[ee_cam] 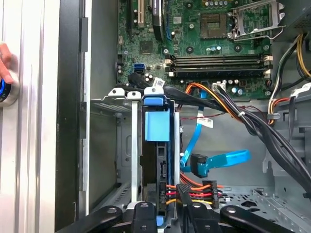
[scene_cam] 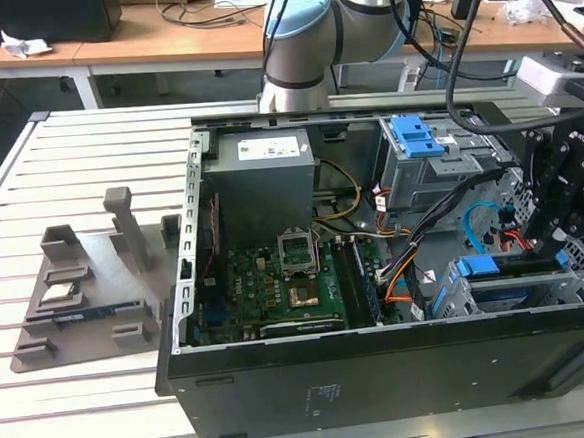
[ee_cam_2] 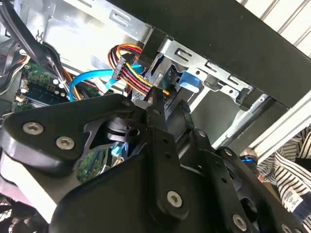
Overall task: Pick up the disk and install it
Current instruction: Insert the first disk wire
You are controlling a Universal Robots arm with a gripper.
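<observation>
Disk (ee_cam: 158, 145) sits edge-up in the drive cage (ee_cam: 124, 141) of the open PC case (scene_cam: 383, 373), its blue carrier lining it up with the slot. Gripper (ee_cam: 167, 213) hangs right at its near end, fingers open around the carrier edge, not pinching it. First wrist view shows the motherboard (ee_cam: 204, 53); exterior view adds the gray parts tray (scene_cam: 87, 293).

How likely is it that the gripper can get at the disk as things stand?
Probably yes. In the first wrist view the gripper sits right at the end of the disk, which stands on edge in the drive cage. The coloured cables run across its near end.
</observation>
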